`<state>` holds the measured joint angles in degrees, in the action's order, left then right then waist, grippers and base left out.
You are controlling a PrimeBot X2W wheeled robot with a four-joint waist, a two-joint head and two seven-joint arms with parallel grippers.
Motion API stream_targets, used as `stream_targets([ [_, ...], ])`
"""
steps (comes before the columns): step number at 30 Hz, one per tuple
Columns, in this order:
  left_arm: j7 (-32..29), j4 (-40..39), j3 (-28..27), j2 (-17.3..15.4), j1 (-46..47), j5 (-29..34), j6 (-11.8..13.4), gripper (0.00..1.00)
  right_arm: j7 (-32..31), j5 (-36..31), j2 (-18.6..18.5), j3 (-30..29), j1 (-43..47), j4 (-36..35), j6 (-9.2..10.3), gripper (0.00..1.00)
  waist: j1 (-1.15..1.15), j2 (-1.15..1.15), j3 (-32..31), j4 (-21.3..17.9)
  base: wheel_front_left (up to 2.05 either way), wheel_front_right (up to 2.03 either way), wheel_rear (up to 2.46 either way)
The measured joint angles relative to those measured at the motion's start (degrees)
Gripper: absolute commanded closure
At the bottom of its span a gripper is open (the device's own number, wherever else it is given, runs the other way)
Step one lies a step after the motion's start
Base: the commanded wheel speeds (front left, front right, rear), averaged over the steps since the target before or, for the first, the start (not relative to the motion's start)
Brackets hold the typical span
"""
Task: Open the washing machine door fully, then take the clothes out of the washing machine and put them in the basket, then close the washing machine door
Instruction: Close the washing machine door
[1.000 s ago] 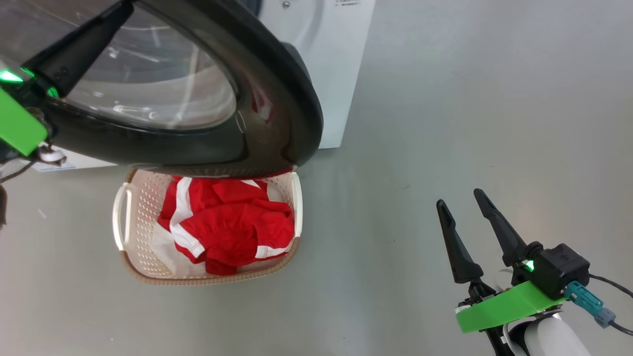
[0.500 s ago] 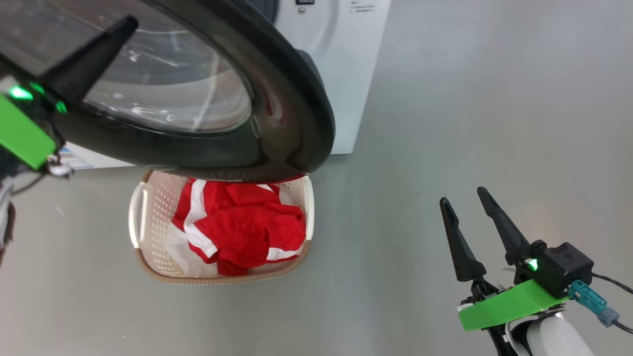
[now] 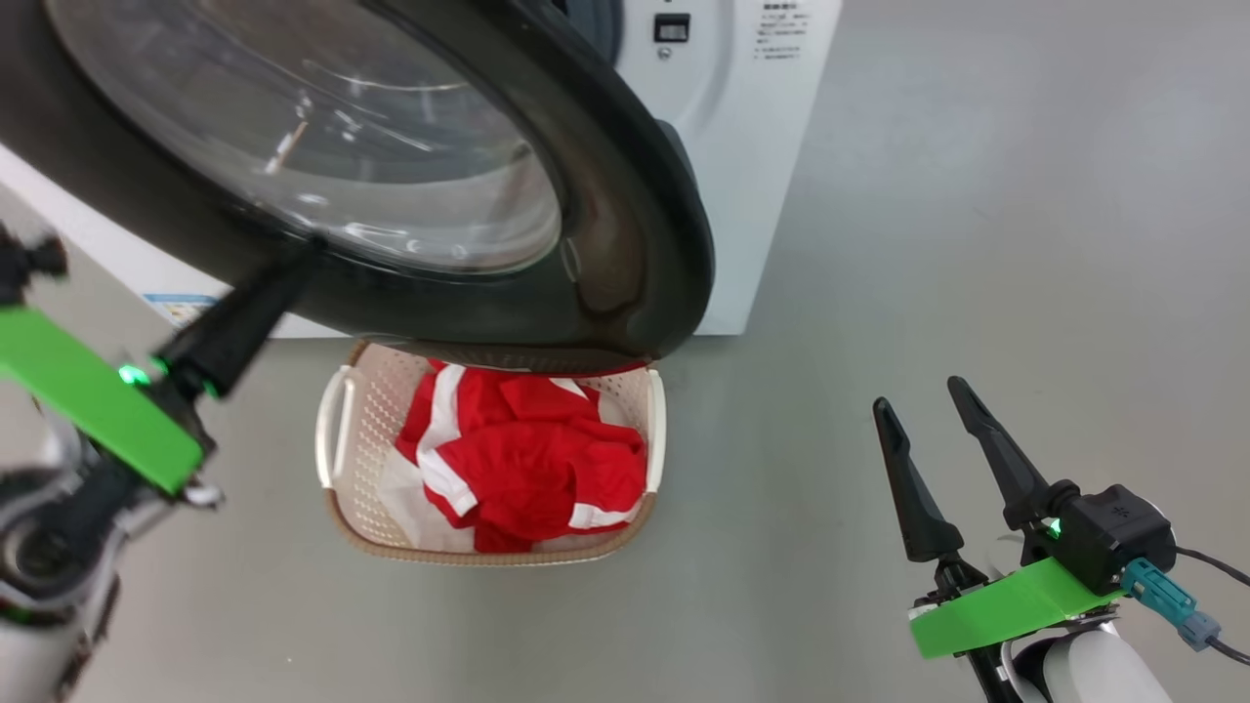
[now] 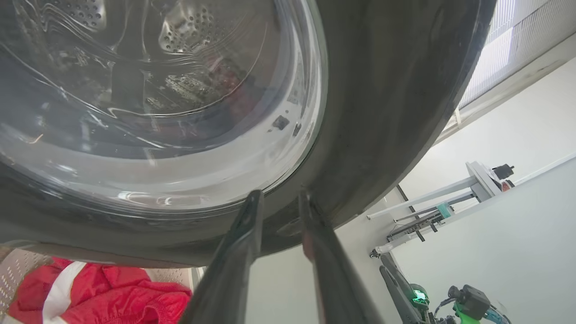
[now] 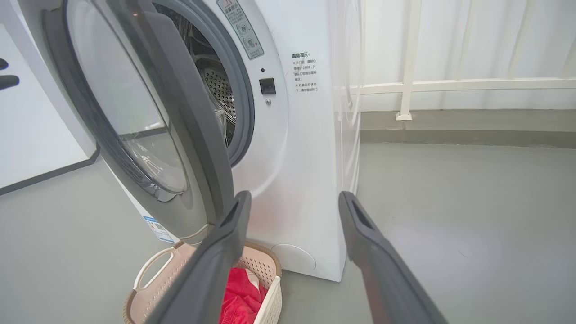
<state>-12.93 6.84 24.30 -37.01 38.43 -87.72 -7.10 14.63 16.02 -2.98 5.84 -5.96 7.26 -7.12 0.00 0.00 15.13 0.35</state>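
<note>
The washing machine (image 3: pixel 742 146) (image 5: pixel 306 157) stands white, and its black-rimmed door (image 3: pixel 625 244) (image 5: pixel 193 135) hangs part-way open over the basket (image 3: pixel 488 558) (image 5: pixel 270 306). Red clothes (image 3: pixel 527 469) (image 4: pixel 90 297) (image 5: pixel 243 297) with white stripes fill the basket. My left gripper (image 4: pixel 280 195) points at the door's lower rim from just below it, its fingers (image 3: pixel 234 332) a little apart with nothing between them. My right gripper (image 3: pixel 918 395) is open and empty above the floor, to the right of the basket. The steel drum (image 5: pixel 220 85) shows behind the door.
Grey floor (image 3: pixel 977 195) stretches to the right of the machine. A white railing (image 5: pixel 405 85) and wall run behind it. A white frame with gear (image 4: pixel 472 180) stands farther off in the left wrist view.
The head camera has shifted, sliding the scene right. My left gripper has dropped from in front of the door glass to below the rim, and its fingers have parted. The right arm holds still.
</note>
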Motion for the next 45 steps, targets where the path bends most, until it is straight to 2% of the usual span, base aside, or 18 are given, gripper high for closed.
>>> stream_targets([
  [2, 1.79, 0.13, 0.34, 0.22, -2.16, 0.0, 0.0, 0.51, 0.0, -0.01, -0.01, -0.14, 0.05, 0.09, 0.0, 0.0, 0.0, 0.0, -0.53, 0.54, 0.0, 0.0, 0.0],
  [3, 2.71, 0.19, 0.58, 0.25, -3.25, 0.0, 0.0, 0.31, 0.0, -0.08, -0.01, -0.23, 0.13, 0.1, 0.0, 0.0, 0.0, 0.0, -0.82, 0.8, 0.0, 0.0, 0.0],
  [6, 5.3, 0.43, 1.29, 0.66, -6.65, -0.07, 0.0, 0.01, 0.0, -0.23, -0.01, -0.78, 1.33, 0.16, 0.0, 0.0, 0.0, 0.0, -1.68, 1.59, 0.0, 0.0, 0.0],
  [20, 16.15, 1.96, 0.94, 2.37, -21.11, -1.65, 0.0, 0.0, 0.0, -0.56, -0.05, -0.91, 2.77, 0.63, 0.0, 0.0, 0.0, 0.0, -3.91, 3.3, 0.0, 0.0, 0.0],
  [24, 19.47, 3.08, 0.77, 2.64, -23.82, -1.36, 0.0, 0.0, 0.0, -0.56, -0.14, -0.65, 3.58, 1.0, 0.0, 0.0, 0.0, 0.0, -4.05, 2.62, 0.0, 0.0, 0.0],
  [32, 26.3, 6.6, 2.54, 2.75, -28.11, 3.09, 0.0, 0.0, 0.0, -0.54, -0.2, -1.12, 3.97, 1.03, 0.0, 0.0, 0.0, 0.0, -4.27, -0.45, 0.0, 0.0, 0.0],
  [37, 27.2, 9.39, 2.86, 3.28, -29.34, 9.24, 0.0, 0.0, 0.0, -0.47, -0.19, -1.47, 5.73, 1.08, 0.0, 0.0, 0.0, 0.0, -4.4, -2.21, 0.0, 0.0, 0.0],
  [40, 27.21, 9.84, -1.75, 5.76, -30.11, 13.5, -0.01, 0.0, 0.0, -0.46, -0.15, -1.8, 5.75, 0.96, 0.0, 0.0, 0.0, 0.0, -4.37, -3.1, 0.0, 0.0, 0.0],
  [45, 27.22, 9.81, -8.9, 9.28, -31.88, 24.37, -0.05, 0.0, 0.0, -0.46, -0.11, -2.53, 5.74, 0.82, 0.0, 0.0, 0.0, 0.0, -4.21, -4.1, 0.0, 0.0, 0.0],
])
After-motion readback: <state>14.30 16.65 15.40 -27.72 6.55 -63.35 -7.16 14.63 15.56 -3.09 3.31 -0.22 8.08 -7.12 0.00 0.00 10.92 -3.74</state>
